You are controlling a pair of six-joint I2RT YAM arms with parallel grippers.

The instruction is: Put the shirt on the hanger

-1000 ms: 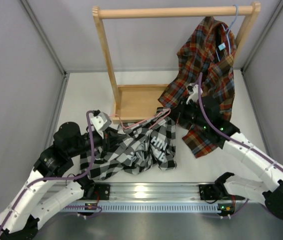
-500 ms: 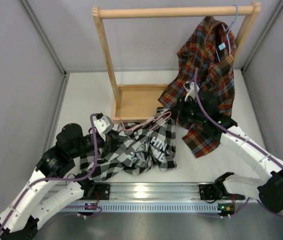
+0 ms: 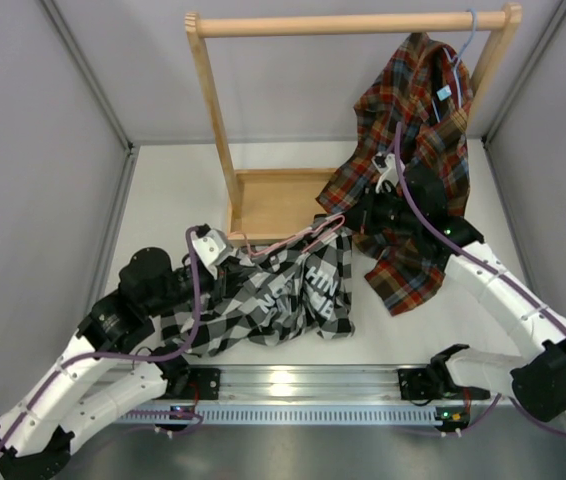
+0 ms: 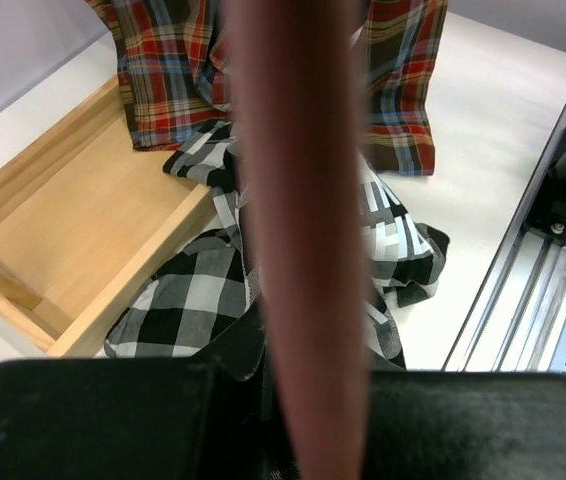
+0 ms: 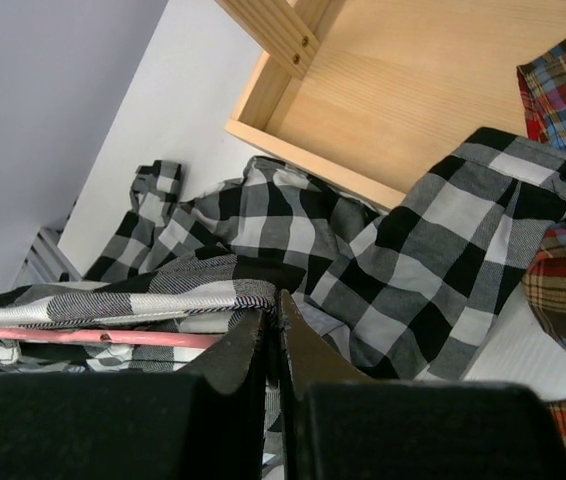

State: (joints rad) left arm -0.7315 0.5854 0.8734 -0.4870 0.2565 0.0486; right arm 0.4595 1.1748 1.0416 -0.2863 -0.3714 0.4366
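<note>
Overhead, the shirt lies at the front middle of the table, by the rack base, the hanger spanning above it between left gripper and right gripper. Through the left wrist, jaws clamp the hanger's pink wire. Through the right wrist, closed fingers seem to pinch a shirt hem beside the wire; threading looks underway, so next that hem must go over the hanger's shoulder.

Soft woven cloth shirt, smooth pink hanger, matt wooden rack.
</note>
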